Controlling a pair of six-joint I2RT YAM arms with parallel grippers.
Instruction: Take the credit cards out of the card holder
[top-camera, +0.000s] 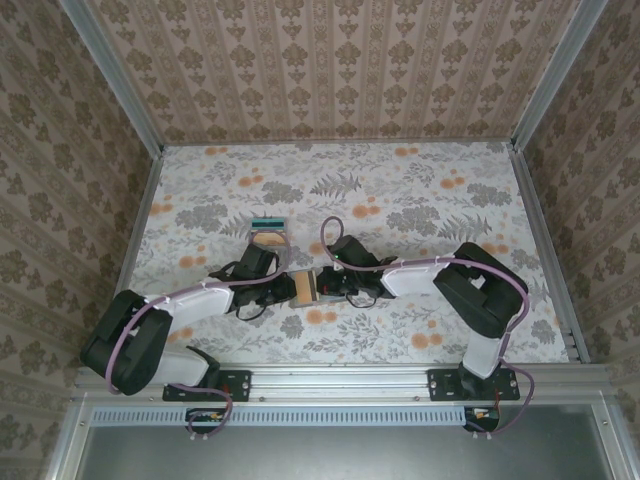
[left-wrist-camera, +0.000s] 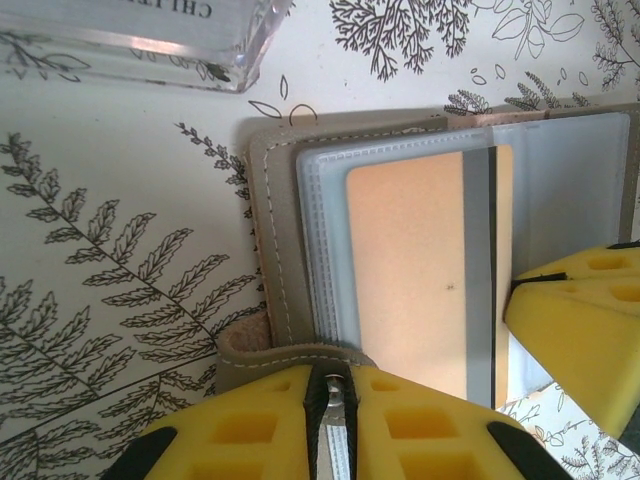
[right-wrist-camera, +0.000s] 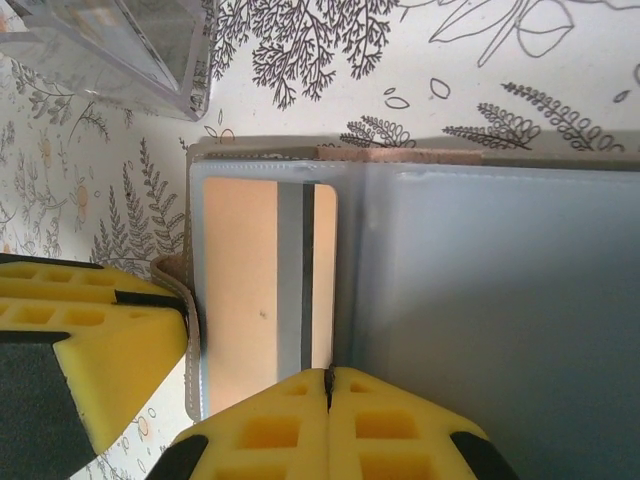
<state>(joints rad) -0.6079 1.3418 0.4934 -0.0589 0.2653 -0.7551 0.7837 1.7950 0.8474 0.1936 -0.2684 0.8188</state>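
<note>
Here: one card sleeved in the open holder

The card holder (top-camera: 305, 287) lies open mid-surface (top-camera: 420, 180), between two hands. Its clear sleeve holds one credit card (left-wrist-camera: 410, 270), orange-tan with a grey stripe. The left hand (left-wrist-camera: 335, 400) pinches the holder's brown near edge. The right hand (right-wrist-camera: 328, 385) is closed tight at the card's right edge; whether on card or plastic, I cannot tell. One clear box (left-wrist-camera: 150, 40) stands far-left of the holder. From above, a striped stack (top-camera: 268, 222) shows at that spot.
</note>
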